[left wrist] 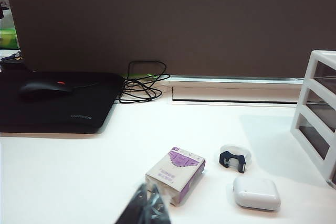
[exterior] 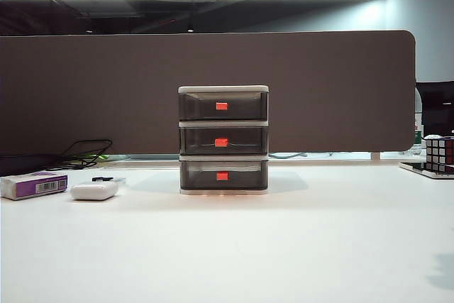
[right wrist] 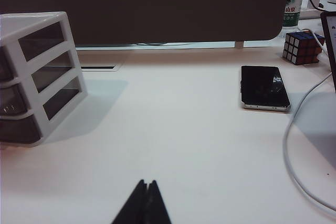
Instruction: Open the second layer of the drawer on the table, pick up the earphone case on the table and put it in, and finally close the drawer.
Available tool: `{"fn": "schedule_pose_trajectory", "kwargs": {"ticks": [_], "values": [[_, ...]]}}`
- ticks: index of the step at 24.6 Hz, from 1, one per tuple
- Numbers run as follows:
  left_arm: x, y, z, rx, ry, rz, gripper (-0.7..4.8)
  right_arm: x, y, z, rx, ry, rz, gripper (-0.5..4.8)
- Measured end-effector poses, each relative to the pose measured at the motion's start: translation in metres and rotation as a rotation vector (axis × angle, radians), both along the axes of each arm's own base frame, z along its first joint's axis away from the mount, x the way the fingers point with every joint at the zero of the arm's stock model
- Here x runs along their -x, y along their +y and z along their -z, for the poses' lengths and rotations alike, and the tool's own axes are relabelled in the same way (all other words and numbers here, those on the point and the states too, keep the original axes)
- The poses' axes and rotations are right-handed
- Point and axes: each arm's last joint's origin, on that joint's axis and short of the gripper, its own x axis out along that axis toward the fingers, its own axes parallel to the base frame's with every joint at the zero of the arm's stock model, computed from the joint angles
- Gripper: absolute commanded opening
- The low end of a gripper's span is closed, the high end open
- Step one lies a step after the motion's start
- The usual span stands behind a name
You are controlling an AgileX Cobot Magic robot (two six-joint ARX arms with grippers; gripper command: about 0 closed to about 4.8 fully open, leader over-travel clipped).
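Observation:
The drawer (exterior: 223, 140) stands mid-table, a white frame with three smoky grey tiers, all closed. Its second layer (exterior: 223, 141) carries a red-orange tab. The white earphone case (exterior: 94, 190) lies on the table (exterior: 284, 246) at the left, well apart from the drawer, and shows again as a glossy pebble, the earphone case (left wrist: 256, 192). My left gripper (left wrist: 148, 189) is shut and empty, hanging near the purple-and-white box, short of the case. My right gripper (right wrist: 147, 183) is shut and empty over bare table, with the drawer (right wrist: 37, 77) off to one side. Neither arm shows in the exterior view.
A purple-and-white box (exterior: 34, 184) and a small black clip (exterior: 103, 179) lie by the case. A black mouse pad (left wrist: 52, 100) with a mouse and cables sits behind. A phone (right wrist: 264, 88), a Rubik's cube (right wrist: 301, 46) and a white cable (right wrist: 294, 145) occupy the right side.

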Motion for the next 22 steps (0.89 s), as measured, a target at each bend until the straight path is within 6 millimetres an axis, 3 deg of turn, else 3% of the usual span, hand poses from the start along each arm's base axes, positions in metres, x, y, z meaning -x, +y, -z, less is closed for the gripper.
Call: {"fn": "schedule_pose_trajectory", "kwargs": {"ticks": [11,13,15,19,22], "values": [[0.000,-0.001,0.000,0.053,0.001,0.026,-0.05,0.000,0.001,0.000,-0.018,0.002,-0.015,-0.05],[0.001,-0.006,0.000,0.194,0.024,0.223,-0.05,0.001,0.004,0.000,-0.096,0.014,-0.135,-0.05],[0.003,-0.012,0.001,0.290,0.087,0.457,-0.05,0.003,0.011,0.000,-0.148,0.039,-0.389,-0.05],[0.005,-0.016,0.007,0.368,0.183,0.581,-0.01,0.007,0.017,0.000,-0.158,0.058,-0.620,-0.05],[0.005,-0.016,0.008,0.377,0.199,0.602,-0.01,0.007,0.017,0.000,-0.160,0.061,-0.651,-0.05]]}}
